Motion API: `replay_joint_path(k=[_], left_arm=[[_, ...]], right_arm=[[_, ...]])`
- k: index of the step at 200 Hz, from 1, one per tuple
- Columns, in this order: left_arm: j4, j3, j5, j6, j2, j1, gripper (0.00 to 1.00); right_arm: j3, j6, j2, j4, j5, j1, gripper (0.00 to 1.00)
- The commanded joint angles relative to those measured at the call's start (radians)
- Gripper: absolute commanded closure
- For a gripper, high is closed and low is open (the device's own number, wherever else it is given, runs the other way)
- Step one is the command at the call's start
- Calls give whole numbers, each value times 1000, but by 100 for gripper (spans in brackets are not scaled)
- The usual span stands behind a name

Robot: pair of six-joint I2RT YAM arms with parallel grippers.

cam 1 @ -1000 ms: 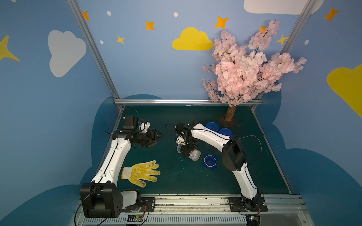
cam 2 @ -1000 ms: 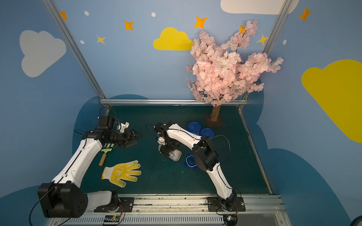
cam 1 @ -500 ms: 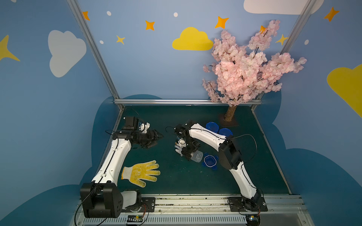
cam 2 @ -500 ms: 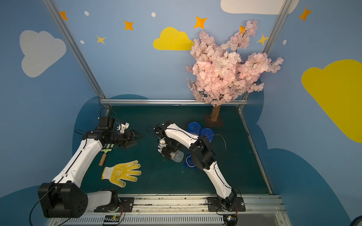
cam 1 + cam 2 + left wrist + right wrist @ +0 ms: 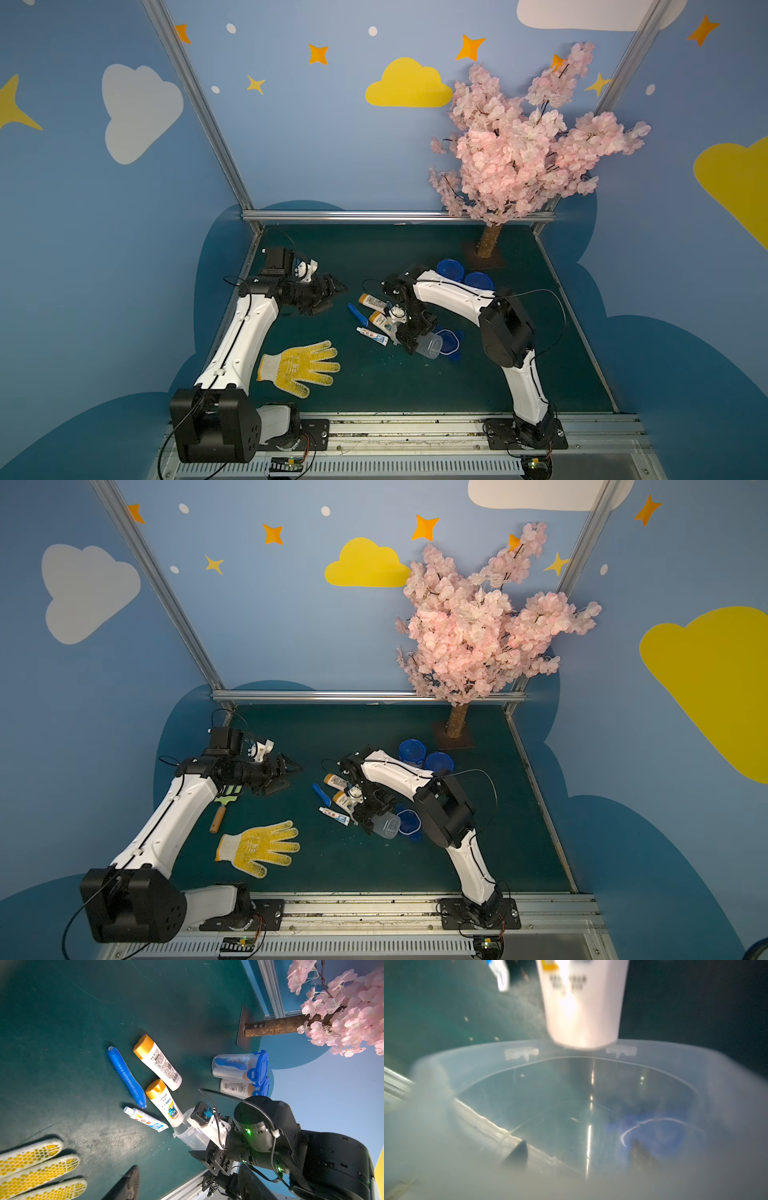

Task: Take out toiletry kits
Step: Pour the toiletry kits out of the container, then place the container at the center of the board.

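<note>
Green bench (image 5: 374, 386) in both top views — two white bottles (image 5: 369, 300), one toothbrush (image 5: 357, 314), one toothpaste tube (image 5: 372, 336) lying loose mid-bench. Right end effector (image 5: 415, 340) angled down, clamped on one tipped clear jar (image 5: 430, 345); left end effector (image 5: 336, 287) level above the bench, jaws apart, empty. Left wrist: two lidded jars (image 5: 239, 1068), both packed. Right wrist: one bottle's base at the clear jar's rim.

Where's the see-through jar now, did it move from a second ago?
Yes. The see-through jar slid toward the front rail and to the robot's right, closer to the loose blue lid on the mat, which stayed put.
</note>
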Motion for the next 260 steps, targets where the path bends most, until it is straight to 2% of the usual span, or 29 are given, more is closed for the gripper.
replay_joint_path(k=[1, 54, 62, 64, 67, 87, 116, 163, 199, 228, 243, 260], left_arm=[[13, -5, -14, 5, 8, 3, 23], [23, 1, -45, 11, 11, 1, 19], [24, 2, -53, 12, 8, 1, 16], [24, 2, -55, 12, 6, 1, 5], [25, 1, -57, 13, 4, 0, 1], [41, 1, -67, 6, -5, 1, 0], [86, -12, -59, -26, -24, -1, 0], [145, -31, -91, -62, -53, -5, 0], [145, -24, -122, -53, -48, -16, 0], [148, -23, -147, -49, -42, -28, 0], [153, -22, -149, -51, -35, -36, 0], [160, -22, -151, -53, -26, -43, 0]], right_arm=[[-57, 19, -91, 41, -47, -4, 89], [-119, 35, -210, 92, -57, -47, 89], [-104, 38, -216, 98, -48, -64, 89], [-99, 38, -216, 100, -46, -68, 89], [-90, 39, -216, 105, -44, -75, 90], [-12, 56, -204, 159, -9, -121, 94], [153, 83, -113, 237, 61, -171, 100], [415, 116, 92, 326, 155, -201, 100], [548, 147, 238, 345, 171, -234, 100], [579, 167, 297, 376, 172, -250, 100], [591, 182, 322, 387, 175, -255, 92], [602, 194, 346, 395, 180, -261, 77]])
